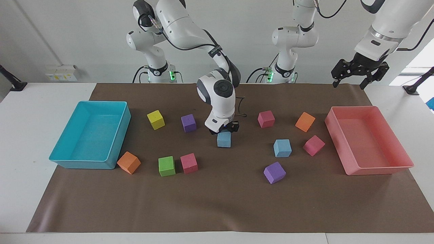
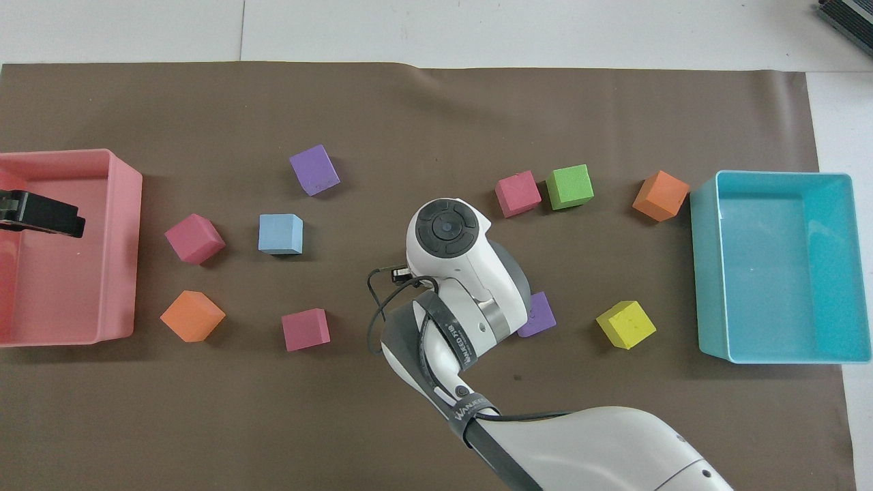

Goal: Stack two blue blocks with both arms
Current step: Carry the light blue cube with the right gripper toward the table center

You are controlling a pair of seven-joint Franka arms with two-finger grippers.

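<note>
My right gripper is shut on a light-blue block and holds it just above the middle of the brown mat. In the overhead view the right arm's wrist hides this block. The second blue block sits on the mat toward the left arm's end, beside a pink cube; it also shows in the overhead view. My left gripper hangs open and empty, high over the pink tray's end of the table, and the left arm waits there; its tip shows in the overhead view.
A pink tray stands at the left arm's end and a turquoise tray at the right arm's end. Purple, pink, orange, green, yellow and other cubes lie scattered on the mat.
</note>
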